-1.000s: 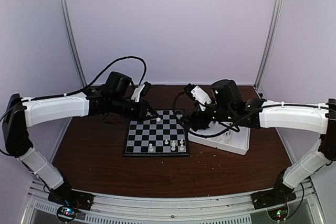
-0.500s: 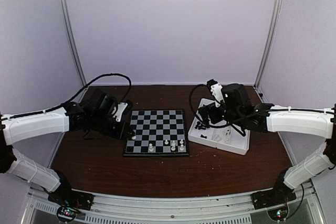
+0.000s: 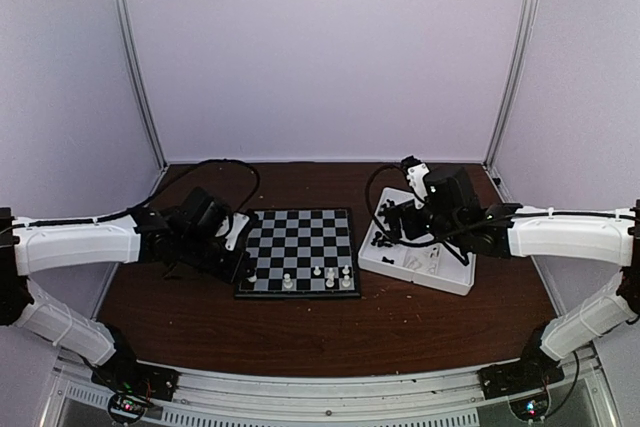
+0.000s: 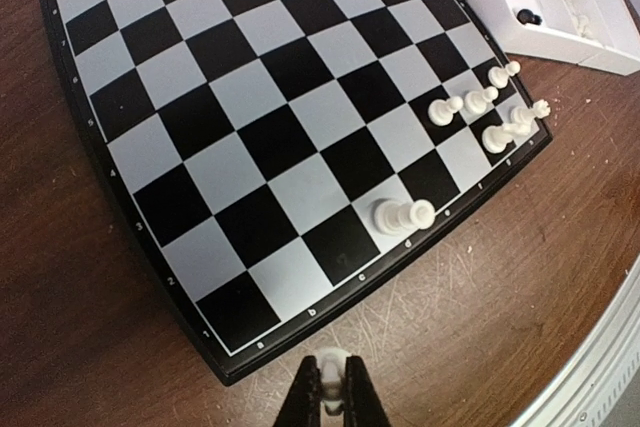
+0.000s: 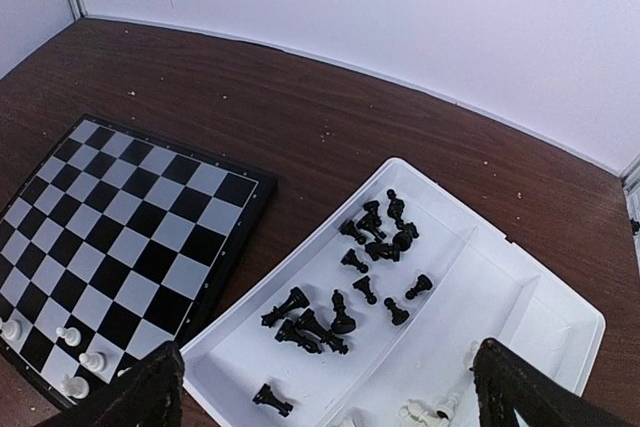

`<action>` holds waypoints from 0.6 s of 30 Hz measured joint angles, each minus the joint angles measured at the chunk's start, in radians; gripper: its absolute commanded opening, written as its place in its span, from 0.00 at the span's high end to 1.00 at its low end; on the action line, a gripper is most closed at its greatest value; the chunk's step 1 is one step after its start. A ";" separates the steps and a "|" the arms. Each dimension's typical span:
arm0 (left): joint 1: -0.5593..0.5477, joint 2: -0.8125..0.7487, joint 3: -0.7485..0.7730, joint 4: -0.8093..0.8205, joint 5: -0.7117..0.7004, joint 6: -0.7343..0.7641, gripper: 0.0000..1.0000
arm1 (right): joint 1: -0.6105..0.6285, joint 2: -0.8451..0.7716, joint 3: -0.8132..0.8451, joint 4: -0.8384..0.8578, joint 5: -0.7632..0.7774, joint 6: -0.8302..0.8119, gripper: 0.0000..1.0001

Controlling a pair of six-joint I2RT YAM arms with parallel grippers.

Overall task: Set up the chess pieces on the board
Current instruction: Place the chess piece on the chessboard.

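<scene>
My left jaws are clamped on a white piece (image 4: 333,399). It is mostly hidden between them and cut off at the frame's edge, just off a corner of the board (image 4: 280,117), over the worktop (image 4: 90,347). Other white pieces (image 4: 480,100) stand along one board edge. My right jaws gape wide above the white tray (image 5: 505,297) of jumbled black pieces (image 5: 345,292).

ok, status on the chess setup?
Left tool shut on a white piece, just off the board corner. Right tool open above the tray of black pieces. Nothing in the way.
</scene>
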 measured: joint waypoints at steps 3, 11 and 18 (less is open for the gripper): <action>-0.029 0.000 -0.003 0.021 -0.040 0.010 1.00 | -0.003 0.000 -0.006 0.007 0.006 0.004 0.00; -0.047 0.030 -0.020 0.082 -0.107 0.007 1.00 | -0.015 0.000 -0.006 0.027 0.014 0.010 0.00; -0.048 0.086 -0.038 0.109 -0.112 -0.003 1.00 | -0.017 -0.004 -0.008 0.037 0.014 0.010 0.00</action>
